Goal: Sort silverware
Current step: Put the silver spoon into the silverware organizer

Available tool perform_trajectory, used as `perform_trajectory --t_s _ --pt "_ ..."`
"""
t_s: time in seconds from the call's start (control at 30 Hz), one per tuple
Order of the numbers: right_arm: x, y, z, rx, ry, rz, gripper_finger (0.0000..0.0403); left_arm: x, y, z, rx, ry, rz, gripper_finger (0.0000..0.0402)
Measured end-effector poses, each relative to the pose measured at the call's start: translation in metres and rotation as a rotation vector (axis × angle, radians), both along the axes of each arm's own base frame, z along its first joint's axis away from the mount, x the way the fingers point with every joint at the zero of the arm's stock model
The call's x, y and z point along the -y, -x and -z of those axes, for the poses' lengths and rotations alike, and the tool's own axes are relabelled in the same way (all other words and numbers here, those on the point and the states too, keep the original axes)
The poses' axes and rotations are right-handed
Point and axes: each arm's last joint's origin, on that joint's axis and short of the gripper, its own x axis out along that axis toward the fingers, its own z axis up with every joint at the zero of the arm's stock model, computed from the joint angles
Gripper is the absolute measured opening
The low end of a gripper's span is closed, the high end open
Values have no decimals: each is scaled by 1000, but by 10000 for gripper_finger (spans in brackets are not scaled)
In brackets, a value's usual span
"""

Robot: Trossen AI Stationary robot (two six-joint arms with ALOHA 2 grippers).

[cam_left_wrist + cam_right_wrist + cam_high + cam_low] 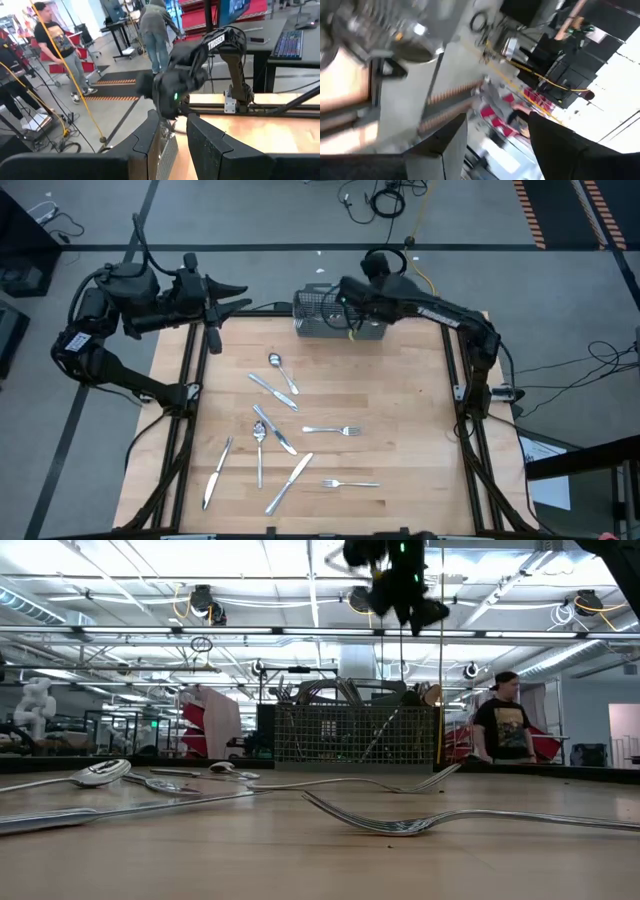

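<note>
Right gripper point(335, 298): positioned over the wire-mesh basket point(318, 326) at the 12 o'clock edge of the surface point(410, 420); fingers spread, holding nothing. Left gripper point(240, 293): parked off the 10 o'clock corner, fingers apart with a narrow gap, empty. Silverware point(285, 435): loose forks, spoons and knives scattered from the centre toward 7 o'clock.

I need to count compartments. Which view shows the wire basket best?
The high view: the basket seen from above, partly under the right gripper. The low view shows one mesh side; the wrist views, a corner or a blur.
</note>
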Motion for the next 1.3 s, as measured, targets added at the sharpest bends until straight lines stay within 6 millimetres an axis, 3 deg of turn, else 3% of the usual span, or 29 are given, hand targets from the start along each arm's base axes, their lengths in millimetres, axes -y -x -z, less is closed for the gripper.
perform_trajectory --t_s 0.13,0.23,0.4,0.47,0.67,0.8,0.97,1.3 --pt "-15 15 -56 288 -35 5 198 2 -2 6 -33 23 59 102" --pt "-34 43 -98 519 -104 -13 199 3 -13 27 -150 47 114 102" --pt "-67 95 -135 754 -141 -48 199 -3 -49 97 -431 57 59 102" --pt "-79 117 -147 887 -162 -19 199 -13 -64 129 -434 153 -34 102" --pt "-102 165 -169 1159 -186 34 199 -47 -84 218 -186 711 -394 102" --pt "-110 186 -176 1233 -183 32 199 -55 -83 265 -166 921 -533 109" --pt "-113 197 -179 1278 -187 39 199 -62 -80 299 -187 1087 -701 132" --pt "-113 194 -178 1272 -215 28 199 -71 -95 335 -260 1301 -828 202"
